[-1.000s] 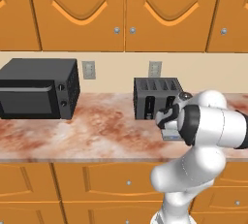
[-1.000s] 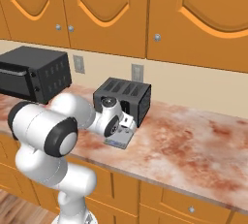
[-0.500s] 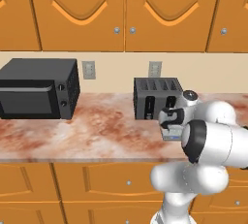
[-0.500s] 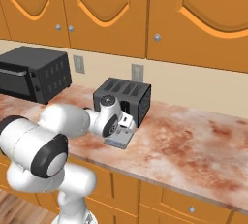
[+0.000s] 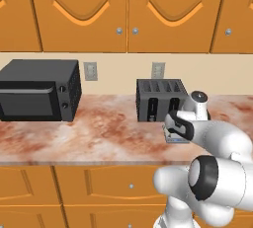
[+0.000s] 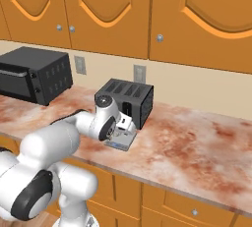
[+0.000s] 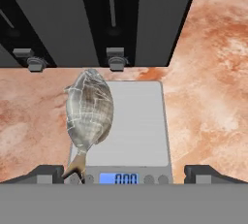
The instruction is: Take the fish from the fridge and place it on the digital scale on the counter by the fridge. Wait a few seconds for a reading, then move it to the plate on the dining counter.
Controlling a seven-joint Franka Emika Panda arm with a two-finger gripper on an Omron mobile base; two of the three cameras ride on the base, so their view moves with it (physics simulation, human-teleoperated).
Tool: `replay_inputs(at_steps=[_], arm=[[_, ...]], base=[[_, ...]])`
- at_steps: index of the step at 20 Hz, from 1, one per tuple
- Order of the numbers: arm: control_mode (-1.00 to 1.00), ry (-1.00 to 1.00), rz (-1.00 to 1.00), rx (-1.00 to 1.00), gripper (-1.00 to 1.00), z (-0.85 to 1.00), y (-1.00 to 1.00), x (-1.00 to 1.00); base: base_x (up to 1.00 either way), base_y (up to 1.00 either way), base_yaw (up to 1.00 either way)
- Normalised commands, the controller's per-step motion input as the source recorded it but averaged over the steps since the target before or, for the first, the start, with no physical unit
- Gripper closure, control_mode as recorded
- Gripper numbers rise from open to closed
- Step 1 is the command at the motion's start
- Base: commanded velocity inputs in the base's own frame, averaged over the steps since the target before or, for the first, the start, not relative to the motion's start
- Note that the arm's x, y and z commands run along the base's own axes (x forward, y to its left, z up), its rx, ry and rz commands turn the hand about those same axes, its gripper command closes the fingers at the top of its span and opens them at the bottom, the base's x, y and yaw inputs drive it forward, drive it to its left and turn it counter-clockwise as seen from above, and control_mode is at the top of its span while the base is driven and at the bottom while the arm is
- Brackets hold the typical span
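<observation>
The fish (image 7: 89, 114), silvery and scaled, lies on the digital scale (image 7: 135, 131), resting on the left part of the grey slab in the hand view, with its tail (image 7: 77, 166) down at the near edge beside the small blue display (image 7: 119, 178). Its body hangs a little past the slab's left edge. The scale sits flat on the reddish-brown marbled bench (image 5: 99, 135), just in front of the black toaster (image 5: 160, 98), whose two lever knobs (image 7: 115, 62) show right behind the slab.

The hand (image 7: 124, 173) hovers over the scale with its two dark fingertips (image 7: 46, 172) spread wide, one off each near corner of the slab. Neither tip grips the fish; the left one stands just beside the tail, and whether it brushes it I cannot tell. So the hand is released and empty.

From the left base view, the white arm reaches up from the lower right and bends forward over the bench, the wrist (image 5: 195, 106) hiding most of the scale so that just a pale corner (image 5: 174, 136) peeks out below the toaster. From the right base view, the scale (image 6: 120, 143) shows as a thin light square under the hand (image 6: 115, 131), close against the toaster (image 6: 125, 100).

A black microwave (image 5: 39, 96) stands well apart to the left on the same bench. Orange wall cabinets (image 5: 128, 12) hang above, and orange drawers (image 5: 99, 187) run below.
</observation>
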Motion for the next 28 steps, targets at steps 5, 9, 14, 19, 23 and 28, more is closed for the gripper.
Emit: replay_inputs(at_steps=[5,9,14,19,23,28], arm=[[-1.00,0.00,0.00,0.00,-1.00,0.39,0.14,-0.01],[-1.00,0.00,0.00,0.00,-1.00,0.04,0.15,-0.01],[-1.00,0.00,0.00,0.00,-1.00,0.00,0.04,0.00],[-1.00,0.00,0.00,0.00,-1.00,0.00,0.00,0.00],[-1.00,0.00,0.00,0.00,-1.00,0.00,0.03,0.00],[-1.00,-0.01,0.00,0.00,-1.00,0.00,0.01,0.00]], base=[[0.00,0.00,0.00],[0.00,0.00,0.00],[0.00,0.00,0.00],[0.00,0.00,0.00],[0.00,0.00,0.00],[0.00,0.00,0.00]])
